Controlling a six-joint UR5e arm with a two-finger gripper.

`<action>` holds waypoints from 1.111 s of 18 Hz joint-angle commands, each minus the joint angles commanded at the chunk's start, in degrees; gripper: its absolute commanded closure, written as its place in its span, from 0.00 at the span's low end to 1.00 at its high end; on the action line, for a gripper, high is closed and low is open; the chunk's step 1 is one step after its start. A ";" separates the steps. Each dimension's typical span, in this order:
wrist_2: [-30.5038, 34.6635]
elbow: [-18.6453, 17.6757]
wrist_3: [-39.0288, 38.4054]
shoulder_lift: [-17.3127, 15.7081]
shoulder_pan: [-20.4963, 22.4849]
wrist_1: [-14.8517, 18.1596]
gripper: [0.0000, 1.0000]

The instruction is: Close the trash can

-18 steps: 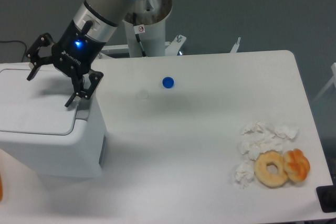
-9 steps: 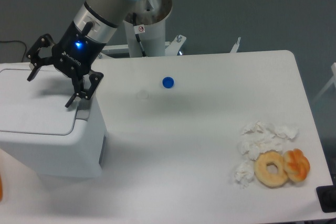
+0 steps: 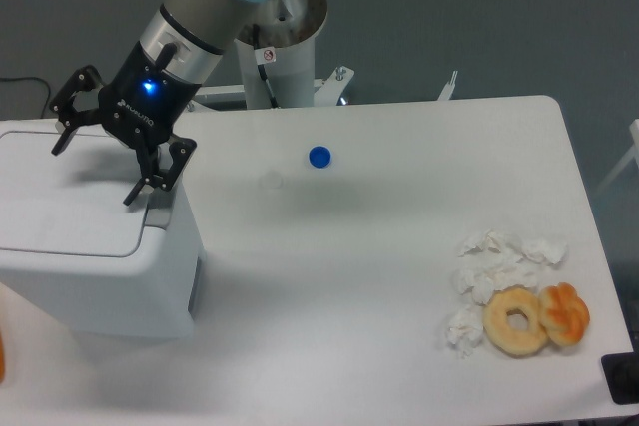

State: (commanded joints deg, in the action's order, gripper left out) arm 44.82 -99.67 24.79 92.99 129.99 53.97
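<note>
The trash can (image 3: 90,276) is a big white box at the left of the table, and its flat lid (image 3: 60,207) lies down flush on top. A grey push tab (image 3: 160,214) shows at the lid's right edge. My gripper (image 3: 93,169) hovers over the lid's rear right part, pointing down-left. It is open, with one black finger (image 3: 66,117) at the upper left and the other finger (image 3: 155,172) near the tab. Nothing is held between them.
A small blue cap (image 3: 319,157) lies mid-table. Crumpled white tissues (image 3: 494,266), a glazed donut (image 3: 516,321) and an orange pastry (image 3: 565,313) sit at the front right. The robot's base column (image 3: 285,47) stands behind the table.
</note>
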 joint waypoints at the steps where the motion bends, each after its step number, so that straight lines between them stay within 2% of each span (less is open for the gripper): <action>1: -0.09 0.00 0.00 0.00 0.09 0.00 0.00; 8: -0.26 0.09 0.00 -0.09 0.17 -0.09 0.00; 15: -0.53 1.75 -0.09 -0.70 1.49 -0.18 0.00; 20: 2.88 4.12 0.00 -2.02 6.84 0.00 0.00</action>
State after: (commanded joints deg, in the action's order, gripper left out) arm 47.71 -95.54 24.78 90.97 136.83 53.96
